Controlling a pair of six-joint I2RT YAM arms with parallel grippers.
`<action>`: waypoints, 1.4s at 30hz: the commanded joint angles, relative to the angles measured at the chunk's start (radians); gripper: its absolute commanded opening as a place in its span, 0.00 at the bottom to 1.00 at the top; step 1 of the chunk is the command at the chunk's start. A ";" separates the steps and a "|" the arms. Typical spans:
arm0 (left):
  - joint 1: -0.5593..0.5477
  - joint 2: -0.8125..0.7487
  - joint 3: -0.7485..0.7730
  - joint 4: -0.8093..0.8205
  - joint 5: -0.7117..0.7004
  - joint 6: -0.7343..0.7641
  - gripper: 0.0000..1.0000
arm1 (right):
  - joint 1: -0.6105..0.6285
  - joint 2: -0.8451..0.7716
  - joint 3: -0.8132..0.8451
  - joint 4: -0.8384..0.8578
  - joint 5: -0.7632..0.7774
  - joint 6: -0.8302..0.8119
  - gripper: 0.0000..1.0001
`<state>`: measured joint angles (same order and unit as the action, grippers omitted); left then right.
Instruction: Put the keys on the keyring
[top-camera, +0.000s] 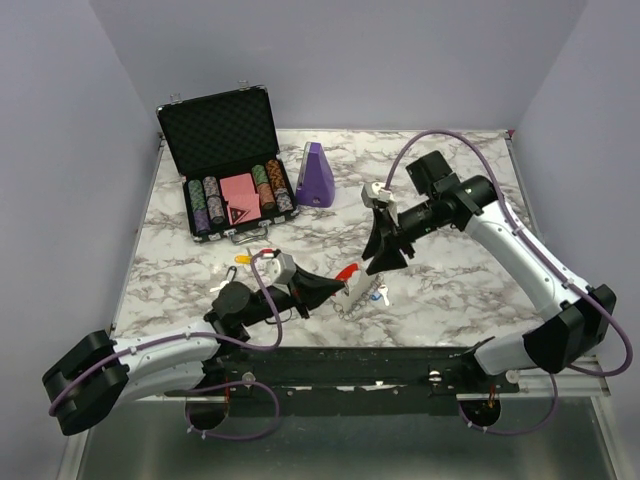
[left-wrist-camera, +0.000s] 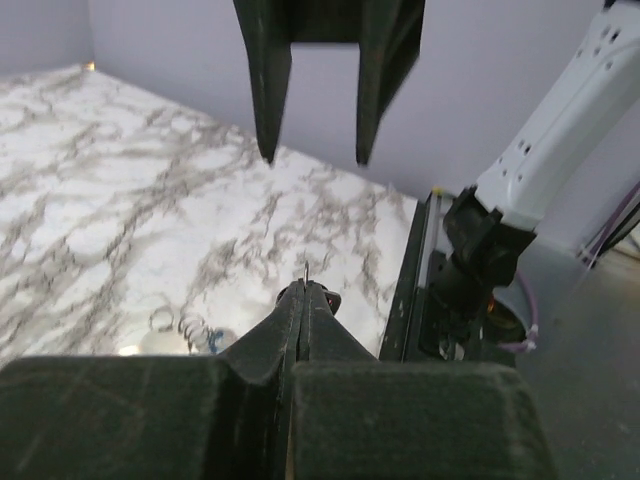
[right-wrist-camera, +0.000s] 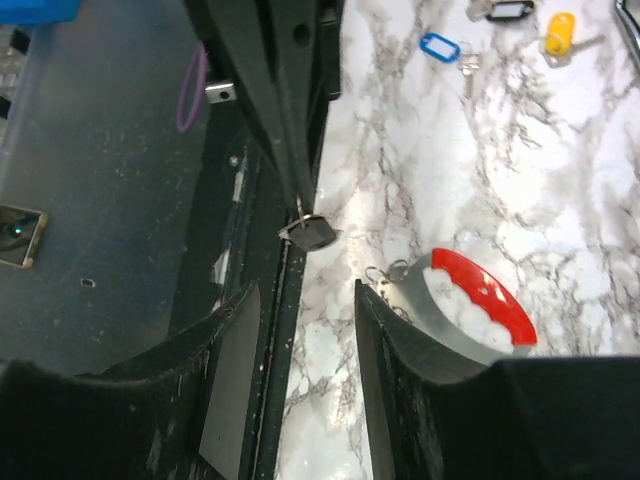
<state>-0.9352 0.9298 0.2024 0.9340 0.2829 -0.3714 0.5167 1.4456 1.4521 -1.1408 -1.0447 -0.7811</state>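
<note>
On the marble table (top-camera: 450, 290), an open black chip case (top-camera: 225, 130) sits at ten o'clock, with a purple wedge (top-camera: 317, 175) at its three o'clock. Near six o'clock the left gripper (top-camera: 336, 288) points at the red keyring (top-camera: 347, 272) just beside it. The right gripper (top-camera: 386, 264) hangs at the ring's one o'clock, and a yellow-tagged key (top-camera: 243, 257) lies toward nine.

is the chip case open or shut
Open: the case has its lid raised at the back, and rows of chips show inside.
</note>
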 joint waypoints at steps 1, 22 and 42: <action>0.003 0.038 0.009 0.319 -0.036 -0.104 0.00 | 0.009 -0.073 -0.114 0.154 -0.150 0.060 0.51; -0.004 0.176 0.063 0.450 0.018 -0.169 0.00 | 0.009 -0.073 -0.179 0.309 -0.264 0.146 0.27; -0.008 0.191 0.066 0.465 -0.005 -0.175 0.00 | 0.009 -0.087 -0.233 0.411 -0.262 0.244 0.14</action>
<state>-0.9379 1.1244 0.2508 1.2999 0.2764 -0.5396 0.5236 1.3685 1.2259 -0.7670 -1.2812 -0.5545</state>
